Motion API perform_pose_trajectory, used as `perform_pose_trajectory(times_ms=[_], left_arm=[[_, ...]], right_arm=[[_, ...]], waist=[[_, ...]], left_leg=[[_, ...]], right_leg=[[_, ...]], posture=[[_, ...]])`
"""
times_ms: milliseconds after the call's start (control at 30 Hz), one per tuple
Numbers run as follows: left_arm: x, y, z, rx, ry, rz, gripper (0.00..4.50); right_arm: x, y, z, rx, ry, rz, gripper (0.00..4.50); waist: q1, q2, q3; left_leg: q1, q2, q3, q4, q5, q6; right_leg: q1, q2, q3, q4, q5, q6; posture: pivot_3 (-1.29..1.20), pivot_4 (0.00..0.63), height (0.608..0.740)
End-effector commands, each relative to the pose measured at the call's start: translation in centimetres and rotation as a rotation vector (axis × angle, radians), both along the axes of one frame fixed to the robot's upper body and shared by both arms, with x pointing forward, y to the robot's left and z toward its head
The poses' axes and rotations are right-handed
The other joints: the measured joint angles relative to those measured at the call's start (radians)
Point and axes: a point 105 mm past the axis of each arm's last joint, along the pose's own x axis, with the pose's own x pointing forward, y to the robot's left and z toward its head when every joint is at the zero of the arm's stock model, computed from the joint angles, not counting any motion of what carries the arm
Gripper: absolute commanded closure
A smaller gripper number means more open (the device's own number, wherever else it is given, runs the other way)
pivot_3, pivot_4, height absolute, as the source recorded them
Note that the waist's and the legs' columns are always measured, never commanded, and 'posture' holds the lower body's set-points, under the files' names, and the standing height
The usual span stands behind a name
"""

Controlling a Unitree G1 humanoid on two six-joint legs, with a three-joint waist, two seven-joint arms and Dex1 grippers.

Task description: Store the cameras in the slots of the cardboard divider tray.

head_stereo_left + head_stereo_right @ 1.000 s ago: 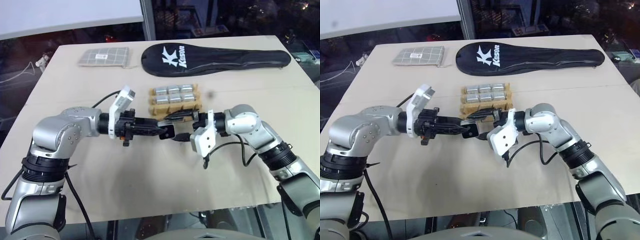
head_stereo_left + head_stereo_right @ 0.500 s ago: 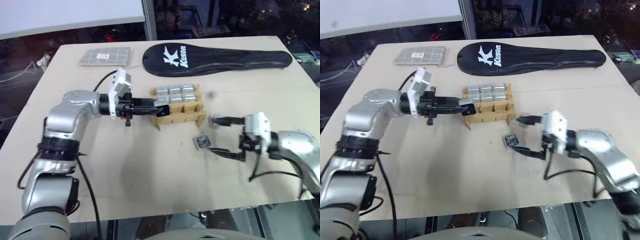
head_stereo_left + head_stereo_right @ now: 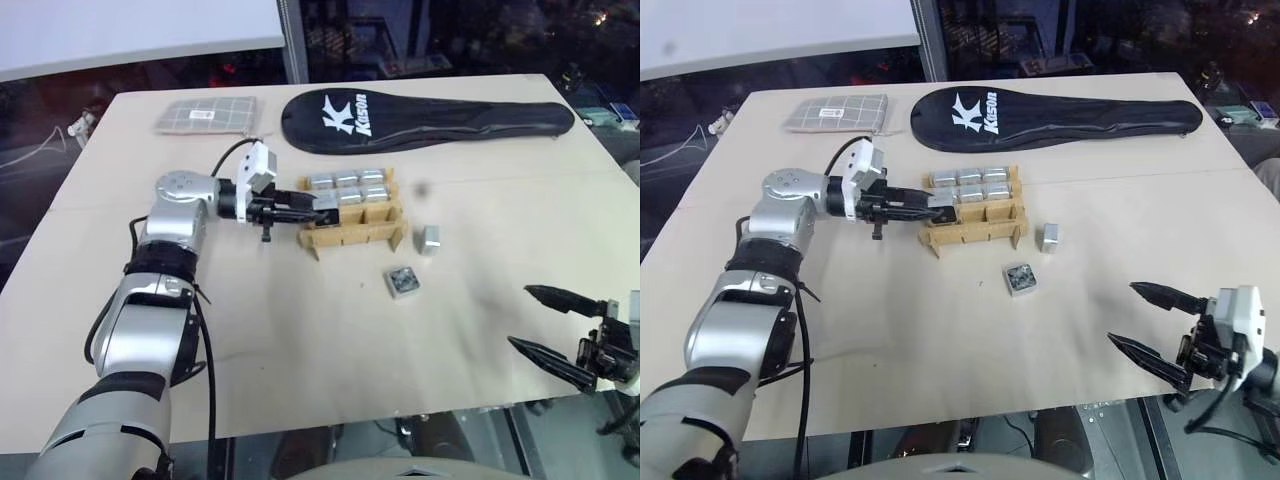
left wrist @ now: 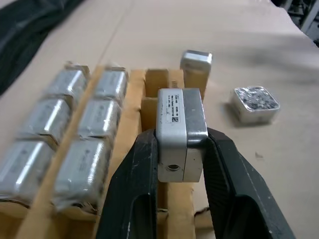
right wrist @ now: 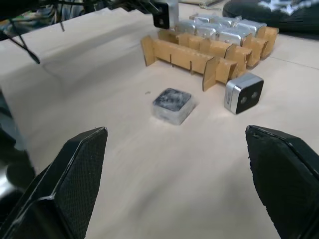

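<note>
Between the left gripper's [image 4: 179, 149] two black fingers [image 4: 132, 189] sits a silver camera [image 4: 180, 130], clamped by its sides and held over the near row of the cardboard tray [image 3: 352, 236]. Six cameras [image 4: 75, 129] already fill the two far rows of that tray; the near row looks empty, so this reads as the seventh camera going in. The step in hand is the placing itself. To my eye the next move calls for squaring the camera with one open slot, lowering it straight between the cardboard strips, and only then letting go. The strips are thin and the tray is light, so a skewed descent could catch an edge and shove the whole tray across the desk [image 3: 300, 380].

Two more cameras wait outside: one standing [image 3: 431, 238] just beside the tray's right end, another lying flat [image 3: 404, 282] a little nearer the robot, apart from it.

Well off toward the desk's near right corner, the right gripper [image 3: 1152, 320] has its fingers spread wide and empty. Bare desk lies between it and the loose cameras, giving free approach. A black racket bag [image 3: 430, 108] and a checked pouch [image 3: 207, 114] lie along the far edge, out of the way.
</note>
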Motion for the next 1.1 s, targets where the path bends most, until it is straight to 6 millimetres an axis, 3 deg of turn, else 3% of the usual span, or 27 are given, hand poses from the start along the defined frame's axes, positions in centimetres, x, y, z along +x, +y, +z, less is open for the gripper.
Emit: perform_pose_trajectory(times_ms=[33, 533, 1100], left_arm=[[0.3, -0.1, 1.4, -0.010, -0.072, -0.012, 3.82], [1.7, 0.5, 0.9, 0.020, -0.123, 0.085, 3.82], [1.7, -0.2, -1.6, 0.053, -0.046, 0.088, 3.82]], right_arm=[[-0.5, -0.3, 1.4, 0.004, -0.077, 0.025, 0.09], [-0.3, -0.3, 3.0, 0.062, -0.091, 0.082, 0.09], [-0.1, -0.3, 2.9, 0.034, -0.097, 0.078, 0.09]], waist=[[0.004, 0.000, 0.000], [0.007, -0.001, 0.000], [0.007, -0.001, 0.000]], left_leg=[[0.001, 0.000, 0.000, 0.000, 0.000, 0.000], [0.000, 0.000, -0.002, 0.001, 0.000, 0.001], [0.000, 0.000, -0.002, 0.001, 0.000, 0.001]], right_leg=[[0.001, 0.000, 0.000, 0.000, 0.000, 0.001], [0.003, 0.000, -0.001, -0.003, 0.003, -0.003], [0.003, 0.000, -0.001, -0.003, 0.004, -0.002]], posture=[[0.00, 0.150, 0.740], [0.00, 0.150, 0.740], [0.00, 0.150, 0.740]])
